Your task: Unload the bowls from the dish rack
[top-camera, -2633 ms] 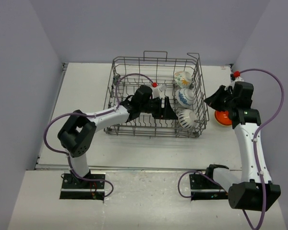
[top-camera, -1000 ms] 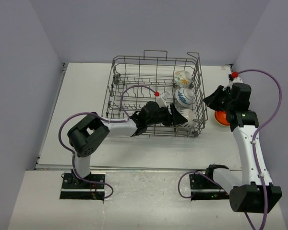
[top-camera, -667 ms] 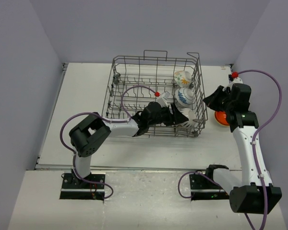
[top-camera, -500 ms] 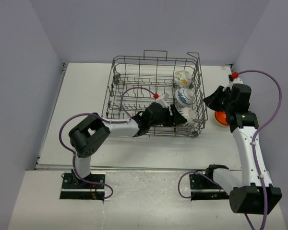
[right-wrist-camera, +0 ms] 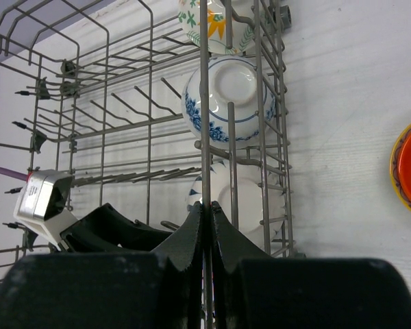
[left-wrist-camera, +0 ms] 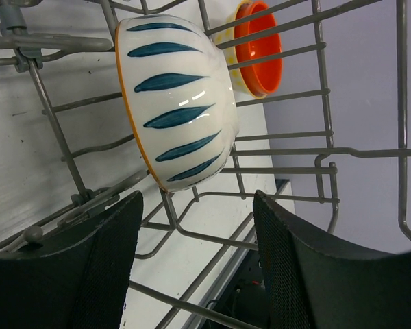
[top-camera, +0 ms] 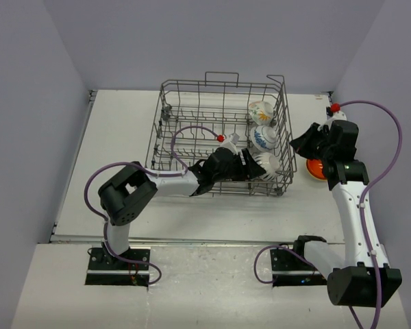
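Grey wire forms the dish rack (top-camera: 219, 85) standing on the white table (top-camera: 123, 137), and three bowls stand on edge among the tines along its right side. Our left gripper (left-wrist-camera: 197, 212) reaches low into the rack with its fingers (left-wrist-camera: 89, 274) spread apart. The white bowl with dark blue stripes (left-wrist-camera: 178, 103) and an orange rim sits just ahead of that gap, and we see no finger touching it. Behind it in the row stands a white bowl with blue flowers (right-wrist-camera: 229, 103), and at the far corner a bowl with yellow flowers (right-wrist-camera: 209, 24). Outside the rack, just beyond its right wall, an orange bowl (left-wrist-camera: 260, 48) rests upright on the table. Our right gripper (right-wrist-camera: 205, 209) hangs above the table beside that wall, near the orange bowl, its fingers pressed together and holding nothing.
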Controlling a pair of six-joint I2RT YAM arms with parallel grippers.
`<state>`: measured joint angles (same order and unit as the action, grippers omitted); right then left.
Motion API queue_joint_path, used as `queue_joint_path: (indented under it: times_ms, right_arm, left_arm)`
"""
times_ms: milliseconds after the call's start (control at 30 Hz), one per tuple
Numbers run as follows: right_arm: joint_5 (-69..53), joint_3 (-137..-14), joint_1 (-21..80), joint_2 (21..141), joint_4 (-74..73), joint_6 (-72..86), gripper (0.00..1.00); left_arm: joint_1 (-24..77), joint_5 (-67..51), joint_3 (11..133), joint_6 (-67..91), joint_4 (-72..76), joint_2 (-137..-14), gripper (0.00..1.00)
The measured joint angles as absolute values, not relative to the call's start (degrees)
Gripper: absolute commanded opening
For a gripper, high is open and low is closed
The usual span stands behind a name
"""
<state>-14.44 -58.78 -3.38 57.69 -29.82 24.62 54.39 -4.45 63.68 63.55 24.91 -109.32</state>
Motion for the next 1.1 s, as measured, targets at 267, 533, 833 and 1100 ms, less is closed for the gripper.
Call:
queue_joint_path:
  times_ms: [267,533,833,1100]
  right_arm:
    - [-14.2,-58.8,-3.4,57.8,-29.6,24.3,0.0]
    - [-14.5,-58.8,-3.4,58.1,-29.4,24.4,0.0]
    - [-14.5,-58.8,-3.4,58.2,-29.2,24.4,0.0]
    - [-14.6,-58.8,-3.3,58.4,-28.9,24.4,0.0]
  left_arm:
    - [55.1,-1.8,63.7,62.4,24.9,-109.0,0.68]
    - [57.8,7.9,67.2,56.3,14.2,-104.8,0.68]
    - [59.1,10.7,71.4,50.8,7.6,-101.7,0.65]
    - [59.0,7.9,79.4,48.8,4.6,-104.9,0.25]
